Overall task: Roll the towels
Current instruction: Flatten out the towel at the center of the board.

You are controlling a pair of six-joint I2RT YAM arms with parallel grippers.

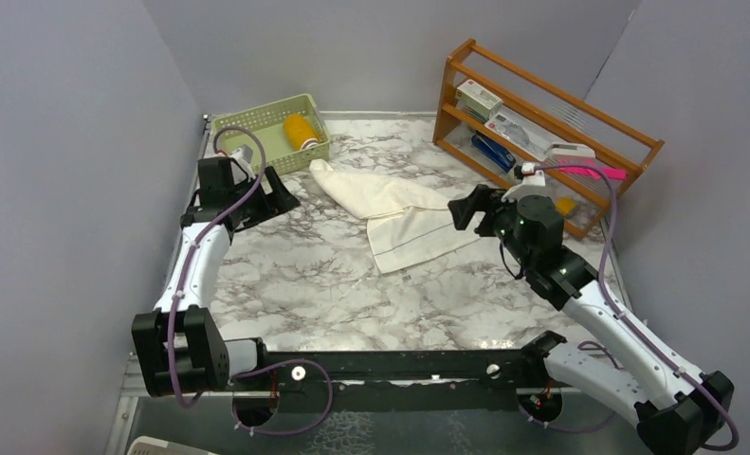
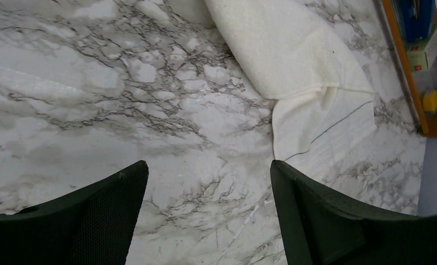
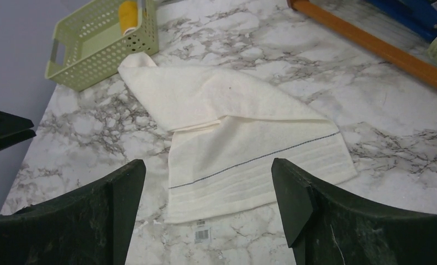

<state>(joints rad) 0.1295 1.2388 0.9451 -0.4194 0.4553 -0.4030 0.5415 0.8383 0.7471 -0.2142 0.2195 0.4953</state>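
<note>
The cream-white towel [image 1: 390,213] lies partly folded and unrolled in the middle of the marble table, with a grey stripe near its front edge. It also shows in the left wrist view [image 2: 293,61] and the right wrist view [image 3: 238,127]. The mustard-yellow towel [image 1: 301,131] sits rolled in the green basket [image 1: 257,118], also seen in the right wrist view [image 3: 129,14]. My left gripper [image 1: 281,190] is open and empty, left of the cream towel, over bare marble [image 2: 208,165]. My right gripper [image 1: 467,209] is open and empty just off the towel's right edge, facing its striped end [image 3: 208,163].
A wooden rack [image 1: 551,123] with boxes and packets stands at the back right. Grey walls close in the table on the left, back and right. A small barcode tag [image 3: 202,234] sticks out at the towel's front edge. The arms' black base bar runs along the near edge.
</note>
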